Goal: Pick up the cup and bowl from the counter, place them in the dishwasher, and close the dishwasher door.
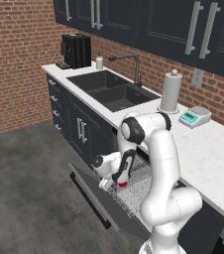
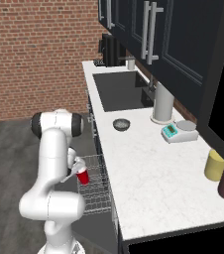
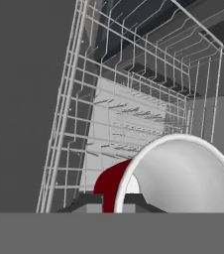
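Jaws are clamping the cup (image 2: 83, 176) at its rim, one finger seemingly inside the mouth and one outside, judging by the hand view, where the white inside (image 3: 183, 178) is facing the camera and a sliver of red wall is showing to its left. The gripper (image 1: 118, 182) is hanging low over the rack (image 1: 136, 186), which is pulled out above the dropped door (image 1: 91, 196) of the dishwasher. The cup is hovering over the rack's near part, apparently not yet resting on the wires, though contact cannot be told for sure. A rim pinch looks chosen so the cup can be lowered between the tines without the fingers fouling the wire. The arm is folding down and forward from the base, elbow high, presumably to reach below tabletop level. In the right base view the cup is reading as tilted, its long axis leaning off vertical, wider mouth toward the hand and narrower base pointing down and away toward the rack; the exact angle is hard to judge. In the hand view the mouth is opening toward the camera, so the axis is running roughly along the gripper's line. The bowl (image 2: 121, 124) is sitting upright on the tabletop (image 2: 148, 178), mouth up, near the sink (image 2: 119, 92) and just short of the paper-towel roll (image 2: 162, 103), well apart from the gripper; it is waiting its turn. Door is lying open, so closing remains the final step.
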You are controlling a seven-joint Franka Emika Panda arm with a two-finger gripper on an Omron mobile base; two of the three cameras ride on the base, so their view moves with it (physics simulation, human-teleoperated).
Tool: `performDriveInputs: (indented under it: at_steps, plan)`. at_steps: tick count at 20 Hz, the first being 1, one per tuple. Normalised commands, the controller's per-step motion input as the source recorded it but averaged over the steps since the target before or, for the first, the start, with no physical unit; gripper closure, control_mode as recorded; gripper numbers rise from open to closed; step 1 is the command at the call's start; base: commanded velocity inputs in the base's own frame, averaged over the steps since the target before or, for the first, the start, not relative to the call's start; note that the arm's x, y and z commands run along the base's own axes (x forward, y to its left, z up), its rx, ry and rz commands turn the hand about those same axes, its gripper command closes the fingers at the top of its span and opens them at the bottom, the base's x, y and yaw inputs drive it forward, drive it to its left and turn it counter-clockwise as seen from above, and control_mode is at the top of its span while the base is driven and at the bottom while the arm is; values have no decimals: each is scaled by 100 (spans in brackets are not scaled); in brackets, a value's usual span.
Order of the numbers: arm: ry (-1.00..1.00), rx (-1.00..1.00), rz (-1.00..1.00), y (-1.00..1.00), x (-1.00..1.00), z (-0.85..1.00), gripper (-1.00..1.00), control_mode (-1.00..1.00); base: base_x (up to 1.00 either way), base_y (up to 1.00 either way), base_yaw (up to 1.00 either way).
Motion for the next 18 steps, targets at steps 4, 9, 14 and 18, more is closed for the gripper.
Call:
performDriveInputs:
  at_steps: [4, 9, 14, 18]
  plan:
    - [7, 0, 0, -14, 26, -51, 100, -100, 0, 0, 0]
    - [7, 0, 0, -9, 16, -50, 100, -100, 0, 0, 0]
    - [4, 0, 2, 0, 0, -45, 100, -100, 0, 0, 0]
    - [4, 1, 3, 0, 0, -29, 100, -100, 0, 0, 0]
